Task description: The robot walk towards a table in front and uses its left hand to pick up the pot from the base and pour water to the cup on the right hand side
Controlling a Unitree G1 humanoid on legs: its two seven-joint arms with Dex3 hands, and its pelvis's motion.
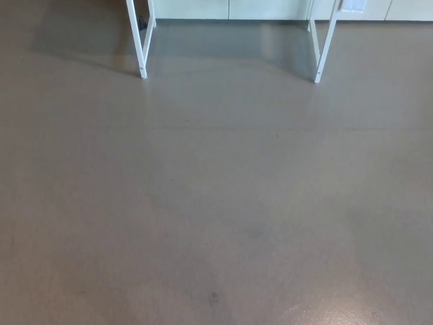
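Note:
The head view holds only floor, the lower part of a table and a strip of pale wall or cabinet front. Two white table legs stand at the top of the picture: the left leg (141, 40) and the right leg (325, 44). The tabletop, the pot, its base and the cup are all above the frame and hidden. Neither of my hands shows.
Grey-brown smooth floor (216, 203) fills nearly the whole picture between me and the table legs. A pale wall or cabinet front (230, 8) runs along the top edge behind the table. Light glare lies at the bottom right (338, 315).

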